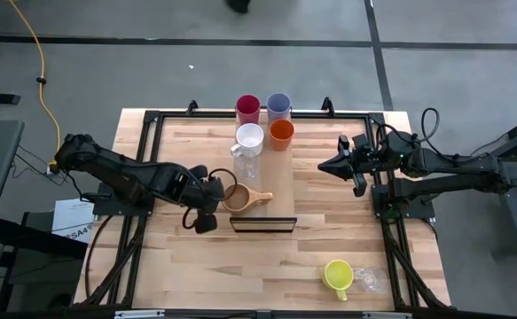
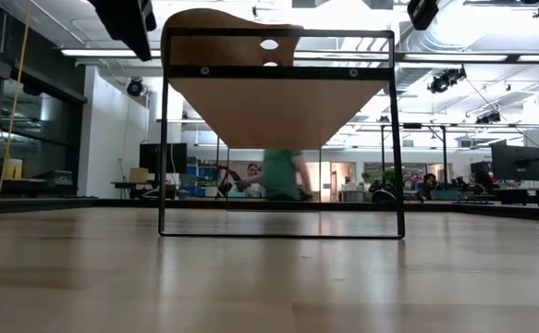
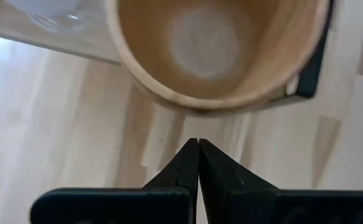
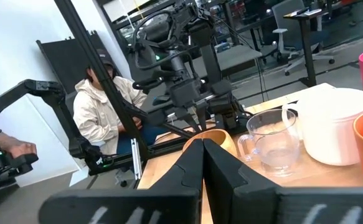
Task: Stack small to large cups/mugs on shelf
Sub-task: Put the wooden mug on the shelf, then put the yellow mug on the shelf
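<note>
The shelf [image 1: 274, 213] is a long raised plank running from the table's middle to its far edge. On it stand the red [image 1: 248, 109], lavender [image 1: 278, 105] and orange [image 1: 281, 134] tumblers, the white mug [image 1: 250, 137], a clear glass [image 1: 245, 165] and the brown wooden cup [image 1: 238, 197], whose handle [image 1: 263, 198] points right. The yellow mug [image 1: 338, 275] and a second clear glass [image 1: 368, 280] lie on the table at the near right. My left gripper [image 1: 217, 191] is shut just left of the wooden cup [image 3: 218, 56], with a small gap to it. My right gripper [image 1: 325, 165] is shut, right of the shelf.
The shelf stands on a black frame [image 2: 164, 139] above the tabletop [image 1: 178, 266]. A black frame [image 1: 152, 118] borders the table. Beyond the table, a seated person [image 4: 103, 102] shows in the right wrist view and a blurred person [image 2: 280, 176] in the low view.
</note>
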Robot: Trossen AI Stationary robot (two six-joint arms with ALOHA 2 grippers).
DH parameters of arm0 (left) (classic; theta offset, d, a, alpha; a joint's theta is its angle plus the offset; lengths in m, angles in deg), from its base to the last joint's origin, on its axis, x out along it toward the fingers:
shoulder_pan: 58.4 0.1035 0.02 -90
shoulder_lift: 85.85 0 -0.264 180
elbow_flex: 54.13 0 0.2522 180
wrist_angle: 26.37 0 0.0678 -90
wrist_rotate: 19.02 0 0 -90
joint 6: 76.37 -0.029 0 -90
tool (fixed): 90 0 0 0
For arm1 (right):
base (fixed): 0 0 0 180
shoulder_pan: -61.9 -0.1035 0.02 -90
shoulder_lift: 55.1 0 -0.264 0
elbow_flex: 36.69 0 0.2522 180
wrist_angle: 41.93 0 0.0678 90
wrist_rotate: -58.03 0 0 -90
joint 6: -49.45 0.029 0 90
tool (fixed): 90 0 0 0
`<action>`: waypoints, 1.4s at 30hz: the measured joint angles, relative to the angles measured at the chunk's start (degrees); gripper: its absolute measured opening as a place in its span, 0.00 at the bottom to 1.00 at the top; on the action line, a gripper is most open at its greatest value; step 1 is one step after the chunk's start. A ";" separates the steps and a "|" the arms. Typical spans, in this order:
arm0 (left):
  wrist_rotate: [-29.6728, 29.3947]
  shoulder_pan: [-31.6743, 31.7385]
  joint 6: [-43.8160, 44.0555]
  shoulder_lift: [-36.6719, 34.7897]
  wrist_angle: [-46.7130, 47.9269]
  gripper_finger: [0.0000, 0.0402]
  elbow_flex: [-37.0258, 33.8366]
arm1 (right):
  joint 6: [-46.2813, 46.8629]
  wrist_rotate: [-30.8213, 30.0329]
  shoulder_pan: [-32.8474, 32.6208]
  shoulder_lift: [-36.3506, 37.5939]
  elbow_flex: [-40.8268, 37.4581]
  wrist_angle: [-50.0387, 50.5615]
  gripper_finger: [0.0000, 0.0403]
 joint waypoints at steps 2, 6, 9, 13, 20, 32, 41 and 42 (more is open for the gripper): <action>-0.99 0.02 -0.04 0.00 0.03 0.00 0.00 | 0.01 0.00 0.00 0.00 0.00 0.00 0.00; -1.06 0.02 -0.31 0.00 -0.20 0.00 0.00 | 0.01 0.02 0.00 0.00 0.00 0.01 0.00; -1.06 0.02 -0.44 0.00 -0.89 0.00 0.00 | 0.01 0.02 0.00 -0.01 0.00 0.02 0.00; -1.83 0.02 -0.46 0.00 -2.76 0.00 0.00 | 0.01 0.02 0.00 0.00 0.00 0.02 0.00; -4.31 0.04 -0.95 0.00 -3.48 0.00 0.00 | 0.01 0.04 0.00 0.00 0.00 0.02 0.00; -1.54 5.89 -3.63 0.02 -5.78 0.00 0.00 | 0.51 0.07 0.02 0.00 0.00 0.02 0.00; -0.56 5.95 -3.52 -0.71 -3.55 0.00 0.22 | 0.62 0.07 0.00 0.00 0.00 0.02 0.00; -0.56 5.99 -3.52 -0.88 -2.48 0.00 0.62 | 0.62 0.07 0.01 -0.01 0.00 0.02 0.00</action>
